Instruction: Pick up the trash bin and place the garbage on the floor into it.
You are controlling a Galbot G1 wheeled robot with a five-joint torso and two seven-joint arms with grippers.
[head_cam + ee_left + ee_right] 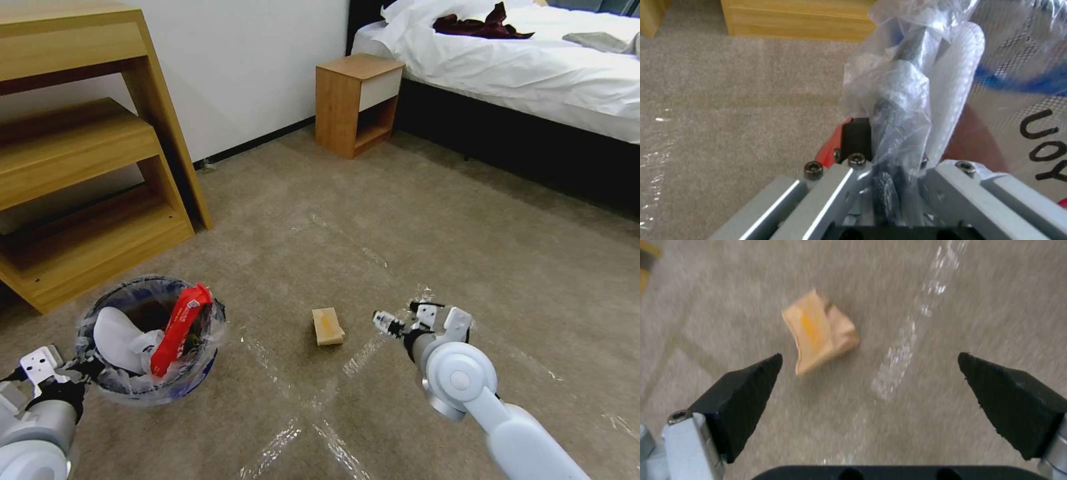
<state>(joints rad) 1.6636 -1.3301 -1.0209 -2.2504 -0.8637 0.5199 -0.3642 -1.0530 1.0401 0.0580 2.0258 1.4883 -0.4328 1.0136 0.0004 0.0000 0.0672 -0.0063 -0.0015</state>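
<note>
Tan crumpled box on carpet; right tool spread above.

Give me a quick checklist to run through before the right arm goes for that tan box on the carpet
1. Left gripper clamped on the trash bin rim and its plastic liner: ok.
2. Right gripper open, black fingertips spread wide: ok.
3. Tan box lying free on the floor, nothing on or against it: ok.
4. Box centred between the fingertips: not ok, it sits ahead and nearer one fingertip.
5. Bin has room: cannot tell; a red wrapper and white litter already reach its rim.
</note>
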